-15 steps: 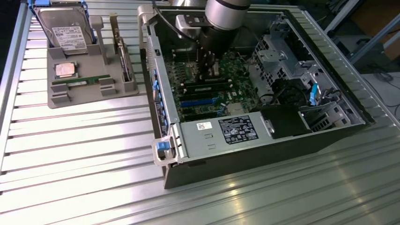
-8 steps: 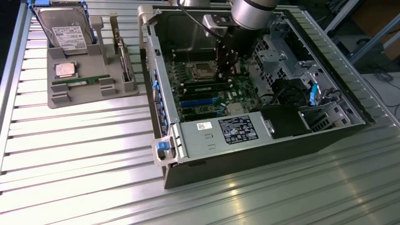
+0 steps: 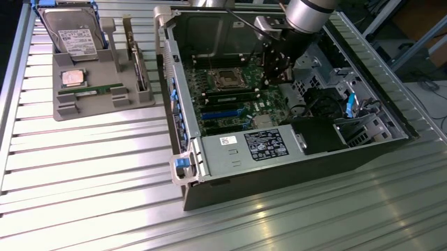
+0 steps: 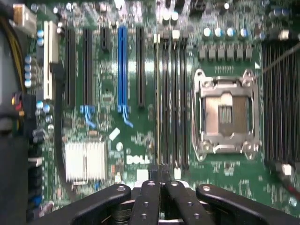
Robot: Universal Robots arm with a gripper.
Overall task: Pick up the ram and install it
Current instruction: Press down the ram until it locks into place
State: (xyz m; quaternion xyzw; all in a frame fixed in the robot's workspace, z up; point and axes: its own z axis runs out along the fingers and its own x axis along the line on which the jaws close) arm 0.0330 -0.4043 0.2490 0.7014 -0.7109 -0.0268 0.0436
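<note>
One ram [image 3: 89, 92], a narrow green stick, lies in the grey holder tray [image 3: 104, 111] at the exterior view's left. A second green stick [image 3: 234, 97] stands edge-on in a memory slot [image 4: 157, 103] on the motherboard, beside the open processor socket [image 4: 227, 117]. My gripper [image 3: 276, 78] hangs inside the open computer case, over the end of that slot row. Its black fingertips [image 4: 159, 169] are shut together, in line with the seated stick. Nothing shows between them, and I cannot tell whether they touch the stick.
The tray also holds a hard drive [image 3: 73, 36], a square processor chip [image 3: 73, 77] and an upright expansion card [image 3: 138, 63]. Inside the case are the power supply [image 3: 255, 146], black cables [image 3: 317, 102], a blue card slot [image 4: 122, 65] and a silver heatsink [image 4: 85, 161].
</note>
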